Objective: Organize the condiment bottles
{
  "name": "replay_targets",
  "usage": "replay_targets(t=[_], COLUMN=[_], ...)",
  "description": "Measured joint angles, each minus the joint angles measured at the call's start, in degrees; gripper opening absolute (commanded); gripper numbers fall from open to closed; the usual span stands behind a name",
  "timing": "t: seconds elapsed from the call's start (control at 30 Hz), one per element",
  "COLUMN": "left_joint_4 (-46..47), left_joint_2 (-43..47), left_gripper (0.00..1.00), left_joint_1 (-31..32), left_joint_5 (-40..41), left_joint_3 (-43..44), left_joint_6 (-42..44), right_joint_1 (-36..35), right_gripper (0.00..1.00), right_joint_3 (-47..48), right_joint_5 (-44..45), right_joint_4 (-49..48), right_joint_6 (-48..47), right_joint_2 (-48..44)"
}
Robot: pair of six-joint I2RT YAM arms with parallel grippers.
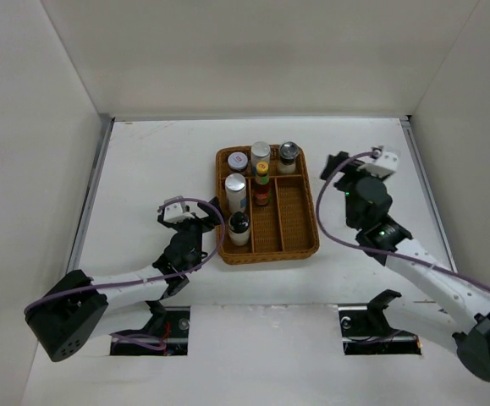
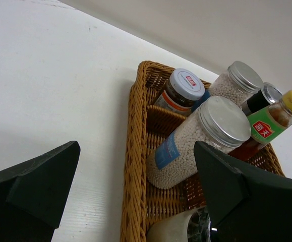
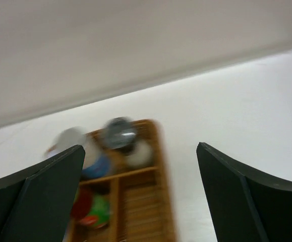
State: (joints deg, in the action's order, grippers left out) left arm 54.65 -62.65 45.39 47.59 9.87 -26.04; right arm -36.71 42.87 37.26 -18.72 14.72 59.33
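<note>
- The left claw (image 1: 207,225) hangs spread wide and empty, just beside the wicker tray's (image 1: 298,222) left rim.
- The bottles (image 1: 236,193) stand inside the tray, in its left and back compartments, just right of that claw.
- The right claw (image 1: 338,163) gapes open and empty, near the tray's back right corner.

Even bright light; soft shadows; right-wrist view motion-blurred
</note>
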Motion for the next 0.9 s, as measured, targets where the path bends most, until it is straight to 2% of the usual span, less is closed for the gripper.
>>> replay_targets(t=[0.13,0.27,0.37,0.57,0.67,0.8,0.9], left_joint_4=[-0.02,0.0,-0.02,0.0,0.0,-0.02,-0.02], left_joint_2=[-0.02,-0.02,-0.02,-0.11,-0.13,-0.13,-0.13], left_gripper=[1.0,1.0,1.0,1.0,1.0,1.0,1.0], left_joint_1=[0.0,0.02,0.11,0.44,0.44,0.44,0.44], left_joint_5=[-0.02,-0.04,-0.04,-0.04,-0.04,-0.04,-0.07], left_joint_3=[0.0,0.0,0.0,0.0,0.0,0.0,0.0], left_joint_6=[-0.07,-0.17,-0.26,-0.37,-0.37,-0.39,-0.42], right_joint_1=[11.78,20.13,21.66,21.81,22.73,24.74,24.26], right_gripper=[1.0,1.0,1.0,1.0,0.86,0.54,0.44], right_joint_3=[-4.92,-5.86,-6.01,-6.19,-6.16,-6.19,-6.71], right_joint_5=[6.29,5.86,5.09,2.51,1.01,-0.09,0.28], right_joint_4=[10.93,19.85,23.04,23.45,22.08,19.12,18.16], right_joint_6=[6.19,10.01,11.21,12.41,12.79,13.68,13.88], right_joint_2=[-4.46,0.96,5.84,12.57,15.72,18.67,17.49])
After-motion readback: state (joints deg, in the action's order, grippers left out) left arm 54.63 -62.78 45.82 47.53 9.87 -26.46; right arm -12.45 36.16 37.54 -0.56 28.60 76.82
